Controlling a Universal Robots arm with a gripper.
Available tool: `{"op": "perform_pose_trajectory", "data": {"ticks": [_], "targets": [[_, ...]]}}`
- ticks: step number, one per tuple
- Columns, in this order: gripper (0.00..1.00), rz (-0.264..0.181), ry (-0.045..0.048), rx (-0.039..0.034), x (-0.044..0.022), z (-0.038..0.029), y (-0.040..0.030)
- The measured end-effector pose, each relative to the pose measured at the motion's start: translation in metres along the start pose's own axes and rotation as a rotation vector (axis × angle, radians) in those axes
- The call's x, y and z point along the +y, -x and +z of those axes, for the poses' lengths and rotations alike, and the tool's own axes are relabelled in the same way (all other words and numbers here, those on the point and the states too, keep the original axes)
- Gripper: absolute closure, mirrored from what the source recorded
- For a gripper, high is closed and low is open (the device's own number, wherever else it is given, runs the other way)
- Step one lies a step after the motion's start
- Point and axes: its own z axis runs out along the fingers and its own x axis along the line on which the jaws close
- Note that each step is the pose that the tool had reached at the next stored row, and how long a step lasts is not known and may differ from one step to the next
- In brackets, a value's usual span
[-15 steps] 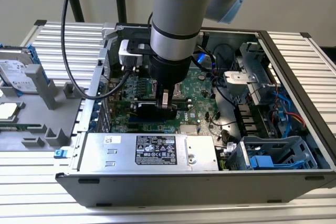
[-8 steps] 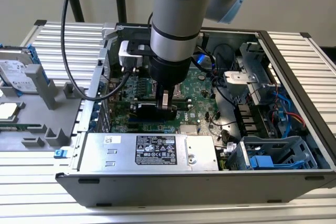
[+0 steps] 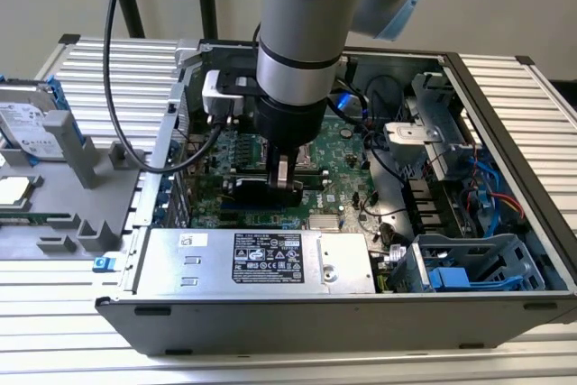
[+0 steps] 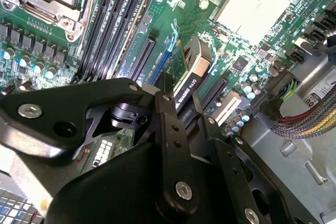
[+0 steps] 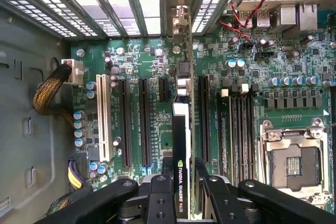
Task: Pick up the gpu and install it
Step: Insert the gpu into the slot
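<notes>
- Claw [image 5: 181, 192] clamped on gpu [image 5: 181, 145], card edge-on between its fingers.
- Pickup done; gpu below claw over motherboard [image 5: 142, 66] slot, prob. not fully seated.

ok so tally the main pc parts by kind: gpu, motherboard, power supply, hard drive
gpu, gripped by the gripper: 1
motherboard: 1
power supply: 1
hard drive: 1
total: 4

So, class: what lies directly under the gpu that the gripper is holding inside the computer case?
The gpu, clamped edge-on in the gripper, stands over the green motherboard, in line with its long black expansion slots. The card's own body covers the slot directly beneath, so whether it is seated cannot be seen.
</notes>
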Motion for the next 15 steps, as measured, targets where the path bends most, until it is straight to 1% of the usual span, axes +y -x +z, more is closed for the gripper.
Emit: {"op": "perform_pose_trajectory", "data": {"ticks": [6, 9, 11, 15], "targets": [[1.0, -0.001, 0.0002, 0.0006, 0.0003, 0.0031, -0.0001], [1.0, -0.002, 0.0001, -0.0002, 0.0001, 0.0062, -0.0001], [1.0, -0.002, 0.0005, 0.0011, 0.0, 0.0088, -0.0003], [1.0, -0.002, 0.0003, 0.0009, 0.0, 0.011, -0.0004]]}}
